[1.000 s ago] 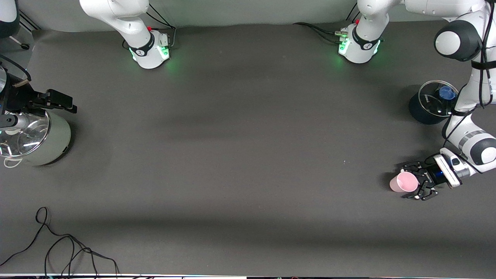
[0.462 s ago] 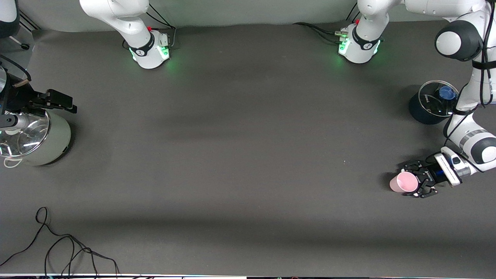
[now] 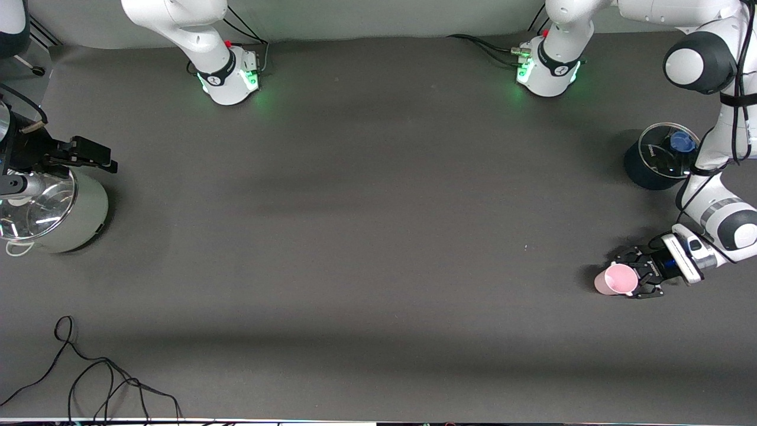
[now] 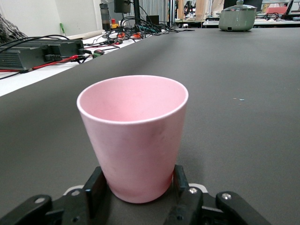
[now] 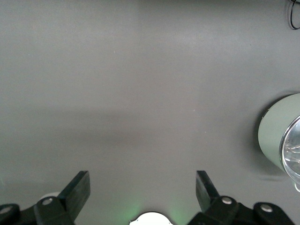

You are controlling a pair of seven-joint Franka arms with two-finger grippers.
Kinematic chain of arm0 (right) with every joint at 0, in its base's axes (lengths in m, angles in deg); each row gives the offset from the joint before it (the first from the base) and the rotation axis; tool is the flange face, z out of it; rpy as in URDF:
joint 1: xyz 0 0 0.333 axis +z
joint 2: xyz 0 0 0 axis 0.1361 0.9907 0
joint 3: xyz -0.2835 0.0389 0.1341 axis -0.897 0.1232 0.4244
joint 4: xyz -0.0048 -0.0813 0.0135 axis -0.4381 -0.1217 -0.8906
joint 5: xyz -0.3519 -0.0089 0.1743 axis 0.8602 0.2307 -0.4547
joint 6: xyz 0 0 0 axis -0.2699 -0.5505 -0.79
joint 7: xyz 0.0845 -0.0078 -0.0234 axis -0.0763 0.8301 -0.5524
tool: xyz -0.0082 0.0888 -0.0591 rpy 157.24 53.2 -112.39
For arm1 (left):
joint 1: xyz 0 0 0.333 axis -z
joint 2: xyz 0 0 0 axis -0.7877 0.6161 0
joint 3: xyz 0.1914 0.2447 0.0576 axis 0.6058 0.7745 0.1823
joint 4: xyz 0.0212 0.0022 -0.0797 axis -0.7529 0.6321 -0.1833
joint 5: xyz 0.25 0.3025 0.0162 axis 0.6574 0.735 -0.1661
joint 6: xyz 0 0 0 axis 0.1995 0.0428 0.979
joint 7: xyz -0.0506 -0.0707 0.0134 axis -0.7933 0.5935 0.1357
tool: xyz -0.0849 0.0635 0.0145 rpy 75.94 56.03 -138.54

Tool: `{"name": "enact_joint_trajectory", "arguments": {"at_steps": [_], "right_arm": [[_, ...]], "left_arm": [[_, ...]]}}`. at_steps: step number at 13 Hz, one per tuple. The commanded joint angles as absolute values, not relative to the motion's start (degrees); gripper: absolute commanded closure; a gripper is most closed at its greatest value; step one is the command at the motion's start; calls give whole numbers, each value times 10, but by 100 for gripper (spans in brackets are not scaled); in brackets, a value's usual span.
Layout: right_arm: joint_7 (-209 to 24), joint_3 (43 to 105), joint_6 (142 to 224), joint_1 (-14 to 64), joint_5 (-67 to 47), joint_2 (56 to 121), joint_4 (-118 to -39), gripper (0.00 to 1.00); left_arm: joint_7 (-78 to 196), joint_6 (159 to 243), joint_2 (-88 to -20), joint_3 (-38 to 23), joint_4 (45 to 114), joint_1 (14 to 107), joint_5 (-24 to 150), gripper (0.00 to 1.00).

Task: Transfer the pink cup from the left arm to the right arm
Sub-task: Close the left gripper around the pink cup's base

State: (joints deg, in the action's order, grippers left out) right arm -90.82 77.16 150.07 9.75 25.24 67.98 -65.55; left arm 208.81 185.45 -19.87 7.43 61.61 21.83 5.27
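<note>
Now that the left gripper (image 3: 634,280) has squeezed in snug on the pink cup (image 3: 615,279), upright at the left arm's end of the table, looks ready for lifting toward the right gripper (image 5: 142,187), waiting wide open.

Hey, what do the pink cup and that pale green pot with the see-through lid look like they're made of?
The pink cup, between the left gripper fingers, looks like matte plastic: even pale colour, thin rounded rim, soft sheen, faint scuffs. The green pot, under the waiting right gripper, looks like enamelled or painted metal, smooth and slightly glossy, though that's a guess. Its lid looks like glass, clear with sharp reflections.
</note>
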Motion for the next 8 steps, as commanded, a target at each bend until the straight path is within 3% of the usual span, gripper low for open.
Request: {"name": "enact_joint_trajectory", "arguments": {"at_steps": [1,5,8], "right_arm": [[-898,772,1492,100,258,685,-643,0],[-898,772,1492,100,258,685,-643,0],[-898,772,1492,100,258,685,-643,0]], "left_arm": [[2092,1850,-203,72,619,219,52,51],[2026,1846,-224,69,619,224,51,53],[1977,1830,-254,27,623,222,48,55]]}}
